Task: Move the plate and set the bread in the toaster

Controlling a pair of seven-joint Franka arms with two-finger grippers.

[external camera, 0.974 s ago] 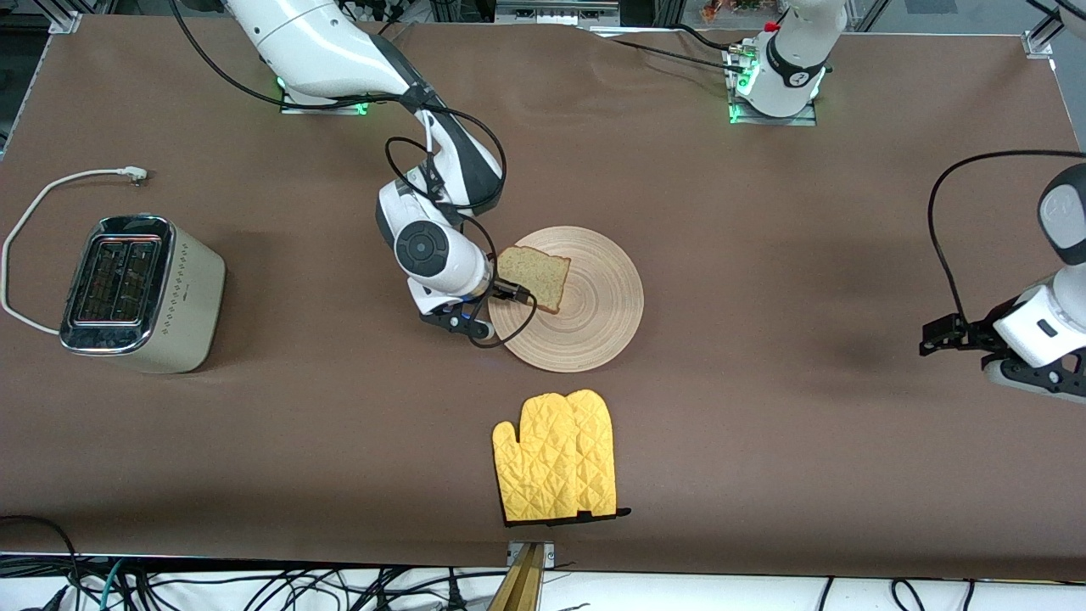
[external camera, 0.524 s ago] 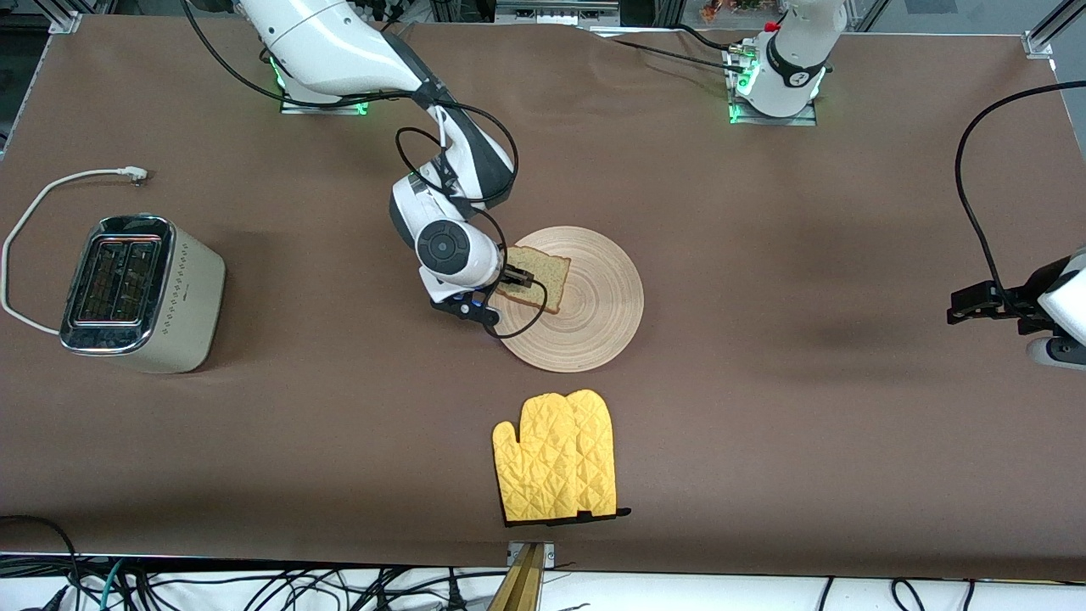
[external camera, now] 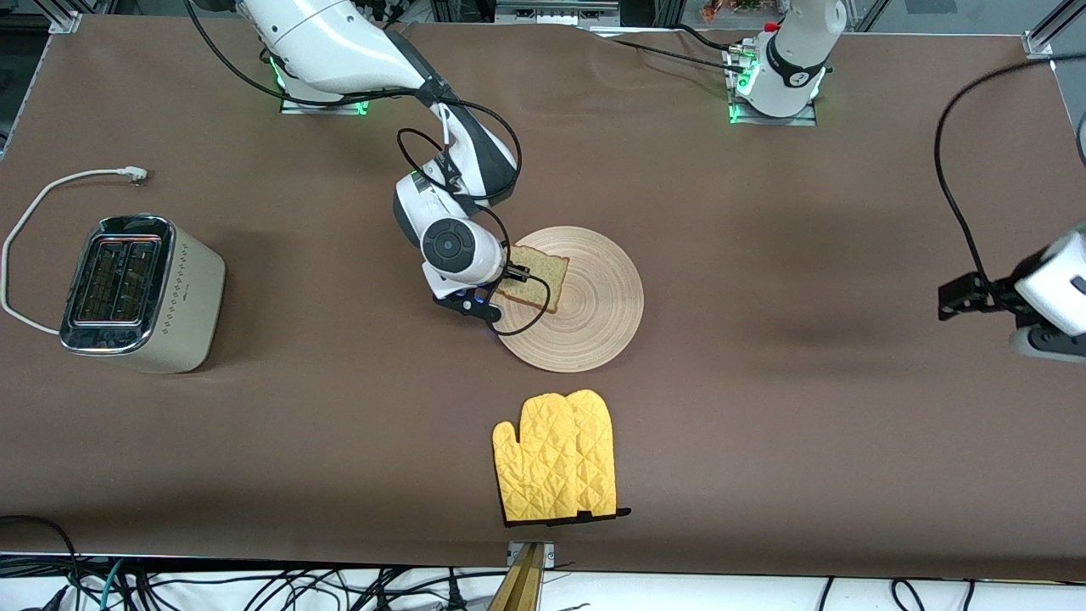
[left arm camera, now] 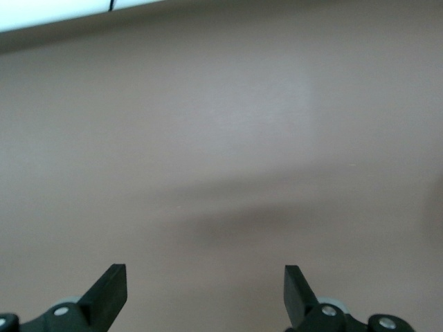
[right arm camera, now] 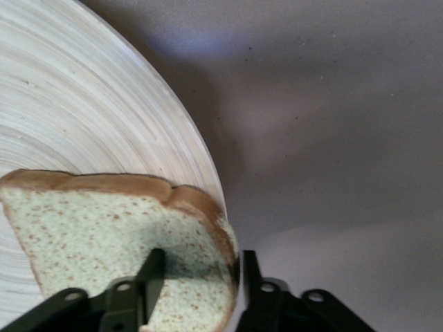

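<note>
Hidden: the right gripper [external camera: 507,287] was mostly covered by its own wrist in the front view; part of the bread [external camera: 533,277] sat under it.
Right gripper: at the plate's edge toward the right arm's end, its fingers [right arm camera: 149,277] straddled the slice's corner, one on its face and one past the crust; whether they pinched it could not be told.
Bread: pale, speckled, brown-crusted, roughly square, lying on the plate [external camera: 594,316].
Plate: round, flat, light wood with ring grooves, mid-table.
Toaster [external camera: 140,293]: boxy, cream body, chrome top, two slots, white cord, at the right arm's end.
Oven mitt [external camera: 556,456]: yellow, quilted, nearer the front camera than the plate.
Left gripper [left arm camera: 204,297]: released, fingers spread wide, rising over bare brown table [external camera: 764,407].
</note>
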